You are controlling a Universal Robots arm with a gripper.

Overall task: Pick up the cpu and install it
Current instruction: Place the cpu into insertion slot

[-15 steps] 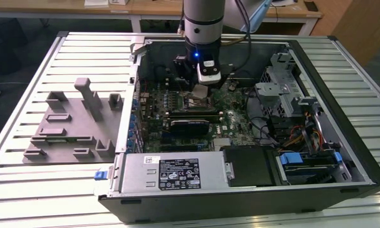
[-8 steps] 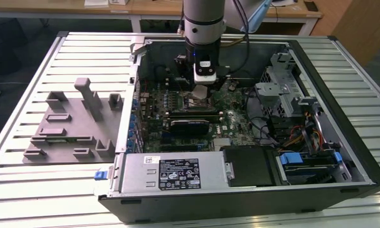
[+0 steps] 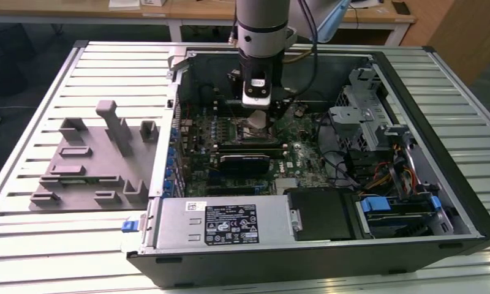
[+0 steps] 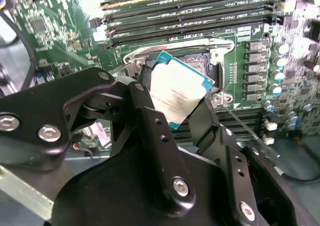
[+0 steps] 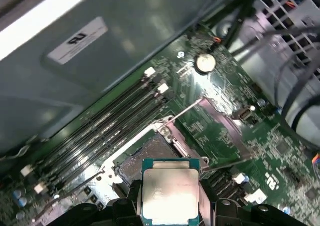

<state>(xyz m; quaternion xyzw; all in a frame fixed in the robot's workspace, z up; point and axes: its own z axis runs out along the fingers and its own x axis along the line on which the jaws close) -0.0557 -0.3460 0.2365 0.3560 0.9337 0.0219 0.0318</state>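
- cpu [image 3: 259,119] in the exterior view: it shows as a pale patch at the tip of my hand [image 3: 259,121], which hangs straight down inside the open computer case [image 3: 465,205] over the middle of the motherboard [image 3: 306,168]. The case lies on its side on the slatted tabletop [image 3: 32,245]. A grey fixture tray [image 3: 90,165] sits on the slats toward the exterior view's left, well apart from my hand.
- Second wrist view: my hand [image 4: 176,100] is clamped on the cpu [image 4: 181,89], one black finger [image 4: 144,94] against each of two opposite edges. The silvery top plate and its blue-green rim face the camera, and the chip looks turned cornerwise. Beyond it lies the socket [image 4: 202,61] with its metal frame open, and past that the rows of memory slots [image 4: 190,11].
- First wrist view: the cpu [image 5: 170,196] sits square between the tips of my hand [image 5: 170,206], just at the near edge of the open socket [image 5: 147,153]. I cannot tell whether the chip touches it. Memory slots [image 5: 100,131] run alongside, and a round coin battery [image 5: 205,62] lies farther off on the board.
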